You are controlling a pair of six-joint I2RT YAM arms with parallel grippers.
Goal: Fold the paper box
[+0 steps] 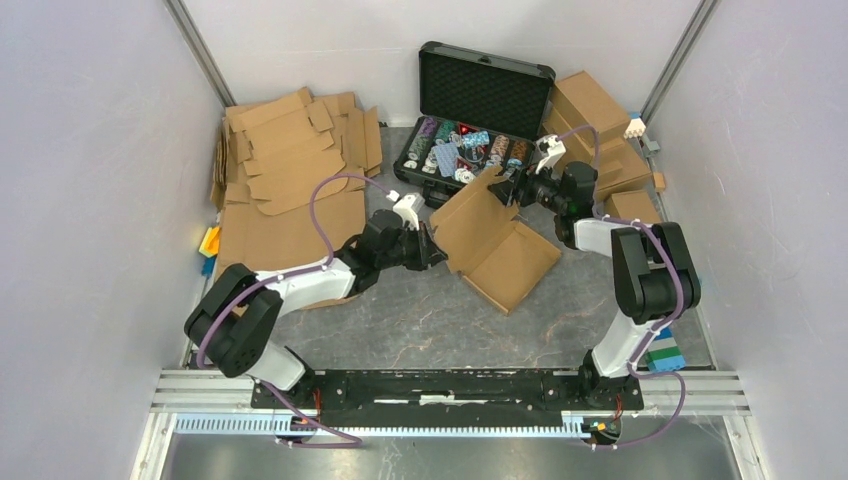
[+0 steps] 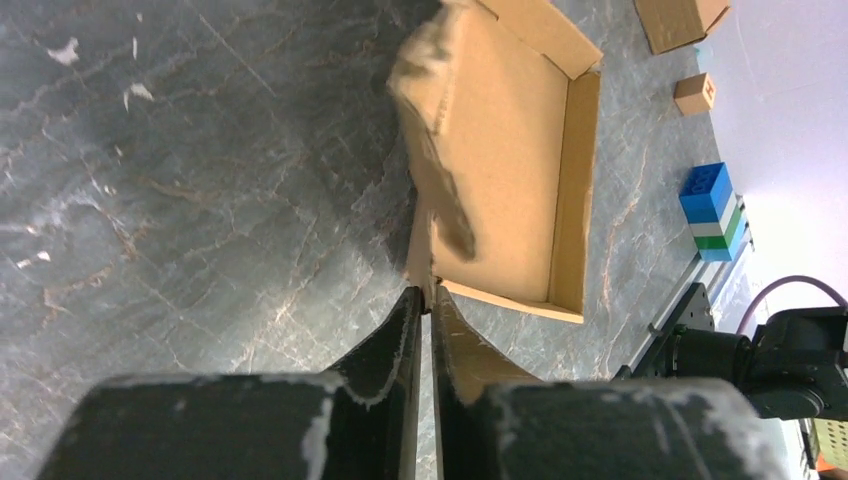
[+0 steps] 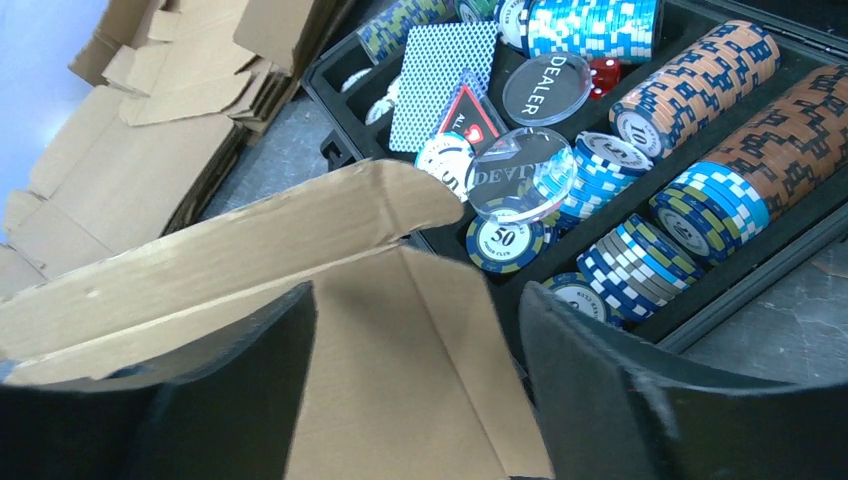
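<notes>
folding is partway, by the look of it: the paper box (image 1: 500,250) lies open on the table (image 1: 420,330) near the middle. its shallow tray with low walls points to 5 o'clock, and a large panel is tilted up at the 11 o'clock end.

your left fingers (image 2: 412,325) come in from 9 o'clock and are pressed together on a thin cardboard edge at the box's near corner, pinching it. your right fingers (image 1: 514,190) are at the box's 12 o'clock end. they are spread wide with the raised flap between them, and the wrist view shows no clamp on it.

just beyond that flap at 12 o'clock is the open poker chip case (image 1: 487,85), very near the cardboard. flat blanks (image 1: 290,160) are heaped at 10 o'clock and finished boxes (image 1: 590,110) are stacked at 2 o'clock.

watch three things. the left pinch holds only a sliver of board, and the flap above it already looks frayed. pulling hard or twisting could tear it or put a crease off the score line. the right fingers have nothing gripped, so the flap may spring back or slide out if you push before closing. any shove toward 12 o'clock could drive the panel into the case rim and snag it there, or skate the whole box along the smooth table.
</notes>
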